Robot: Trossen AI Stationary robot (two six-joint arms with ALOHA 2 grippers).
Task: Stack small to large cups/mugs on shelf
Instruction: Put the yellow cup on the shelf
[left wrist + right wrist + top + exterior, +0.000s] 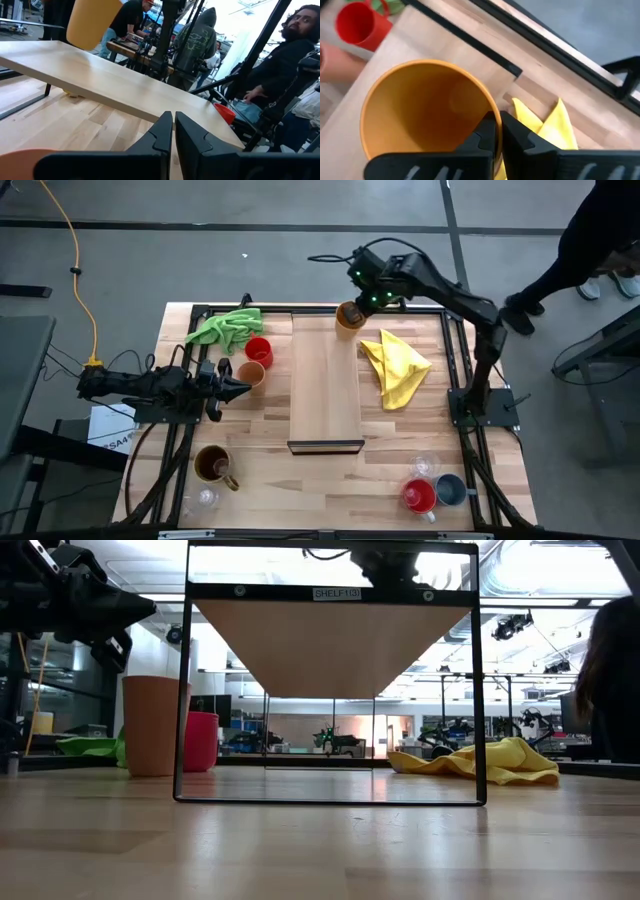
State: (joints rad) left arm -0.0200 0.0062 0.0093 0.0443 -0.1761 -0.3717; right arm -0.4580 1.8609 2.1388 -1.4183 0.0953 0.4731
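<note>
The orange tumbler (348, 317) sits at the far end of the shelf (325, 380), toward twelve o'clock in the high view, at the board's right-hand far corner. It looks like a light, rigid plastic cup with smooth walls, likely slippery, so the rim is the sensible place to pinch, one finger inside and one outside. The right hand (497, 131) does just that: its fingers are closed on the tumbler's rim, the wrist view looking down into the cup's open mouth with the yellow cloth (547, 132) beyond. A thin wall held at one point could swivel, so a slow, level carry seems wise.

The left hand (238, 388) waits at about nine o'clock, fingers shut on nothing, just beside the peach tumbler (251, 374) and the red mug (259, 349). The brown mug (213, 465) stands near seven o'clock; another red mug (419, 496) and the grey-blue mug (449, 489) near five o'clock.
</note>
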